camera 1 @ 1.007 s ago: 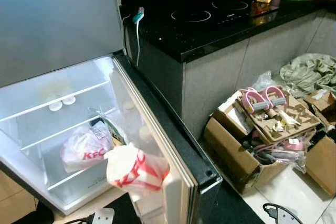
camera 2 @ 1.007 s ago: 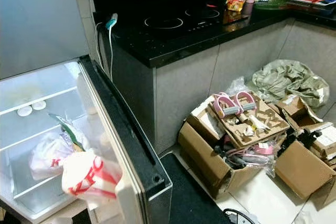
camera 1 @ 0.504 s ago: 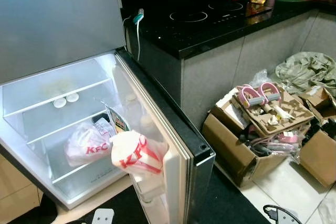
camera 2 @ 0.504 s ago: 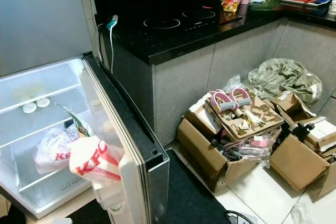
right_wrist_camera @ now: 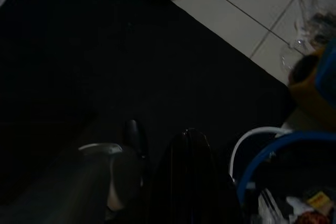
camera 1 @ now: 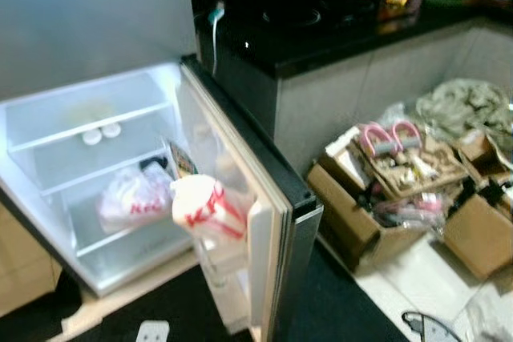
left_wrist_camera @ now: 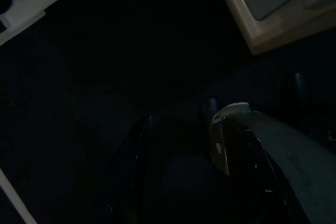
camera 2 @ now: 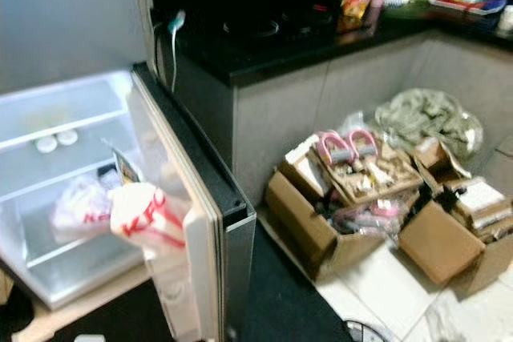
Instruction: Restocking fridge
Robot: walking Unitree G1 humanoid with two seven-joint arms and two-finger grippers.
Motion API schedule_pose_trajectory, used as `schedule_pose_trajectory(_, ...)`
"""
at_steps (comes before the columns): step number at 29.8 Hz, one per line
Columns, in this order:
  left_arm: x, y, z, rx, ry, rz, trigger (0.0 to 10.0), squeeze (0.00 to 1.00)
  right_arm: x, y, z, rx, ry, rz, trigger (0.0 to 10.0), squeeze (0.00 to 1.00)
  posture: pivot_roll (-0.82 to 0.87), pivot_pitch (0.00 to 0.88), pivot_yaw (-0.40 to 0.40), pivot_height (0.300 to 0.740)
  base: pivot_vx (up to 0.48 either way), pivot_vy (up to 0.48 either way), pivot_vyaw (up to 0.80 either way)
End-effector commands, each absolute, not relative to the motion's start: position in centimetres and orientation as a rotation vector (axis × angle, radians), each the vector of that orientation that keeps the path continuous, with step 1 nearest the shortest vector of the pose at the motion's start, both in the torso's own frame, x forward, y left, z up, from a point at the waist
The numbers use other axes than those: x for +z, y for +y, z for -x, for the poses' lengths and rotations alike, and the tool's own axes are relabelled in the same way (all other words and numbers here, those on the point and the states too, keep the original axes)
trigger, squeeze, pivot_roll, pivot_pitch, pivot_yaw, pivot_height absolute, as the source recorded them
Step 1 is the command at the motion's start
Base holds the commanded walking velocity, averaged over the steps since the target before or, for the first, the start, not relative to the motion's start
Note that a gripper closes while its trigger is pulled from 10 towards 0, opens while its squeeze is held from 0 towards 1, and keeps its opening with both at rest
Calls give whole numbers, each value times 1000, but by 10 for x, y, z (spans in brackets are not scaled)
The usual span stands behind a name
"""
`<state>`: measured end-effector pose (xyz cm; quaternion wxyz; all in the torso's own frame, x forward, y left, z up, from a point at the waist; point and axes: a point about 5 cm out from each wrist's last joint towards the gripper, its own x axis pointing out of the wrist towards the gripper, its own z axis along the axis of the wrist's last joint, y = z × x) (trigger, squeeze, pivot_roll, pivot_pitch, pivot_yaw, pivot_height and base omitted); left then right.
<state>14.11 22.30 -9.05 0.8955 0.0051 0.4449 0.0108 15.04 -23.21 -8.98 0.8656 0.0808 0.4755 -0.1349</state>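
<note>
The left gripper (left_wrist_camera: 176,116) hangs over a dark mat (left_wrist_camera: 105,51), fingers slightly apart, holding nothing. The right gripper (right_wrist_camera: 163,135) hangs over the same mat near pale floor tiles (right_wrist_camera: 247,9); whether its fingers are parted, I cannot tell. At 10 o'clock in the head view stands the open fridge (camera 1: 88,126). One white bag (camera 1: 132,198) lies on its lower shelf, another bag (camera 1: 208,207) sits in the door (camera 1: 268,222). Cardboard boxes (camera 1: 385,198) lie at 3 o'clock.
</note>
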Motion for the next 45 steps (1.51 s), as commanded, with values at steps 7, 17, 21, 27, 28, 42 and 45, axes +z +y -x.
schedule_pose_trajectory(7, -92, 225, -137, 34, 941, -22, 10000, 0, -86, -231, -161, -256, 968, -155, 10000, 0, -84, 58, 2, 740, 0, 0, 0)
schedule_pose_trajectory(17, -91, 229, -137, 29, 952, -54, 10000, 0, -49, -222, -229, -96, 765, -147, 0, 0, -88, 67, 11, 740, 0, 0, 0)
schedule_pose_trajectory(21, -92, 231, -137, 24, 975, -79, 10000, 0, -32, -206, -259, 31, 740, -102, 10000, 0, -89, 70, 11, 740, 0, 0, 0)
schedule_pose_trajectory(27, -92, 233, -137, -7, 999, -118, 10000, 0, -16, -174, -282, 278, 753, -24, 10000, 0, -86, 71, 8, 740, 0, 0, 0)
schedule_pose_trajectory(28, -92, 233, -137, -7, 999, -118, 10000, 0, -16, -174, -282, 278, 753, -24, 10000, 0, -86, 71, 8, 740, 0, 0, 0)
schedule_pose_trajectory(42, -95, 237, -133, -130, 1149, -231, 10000, 0, 27, -93, -306, 907, 717, 93, 10000, 0, -84, 77, 7, 740, 0, 0, 0)
schedule_pose_trajectory(45, -94, 237, -133, -125, 1142, -224, 10000, 0, 51, -64, -307, 1083, 658, 74, 10000, 0, -84, 79, 4, 740, 0, 0, 0)
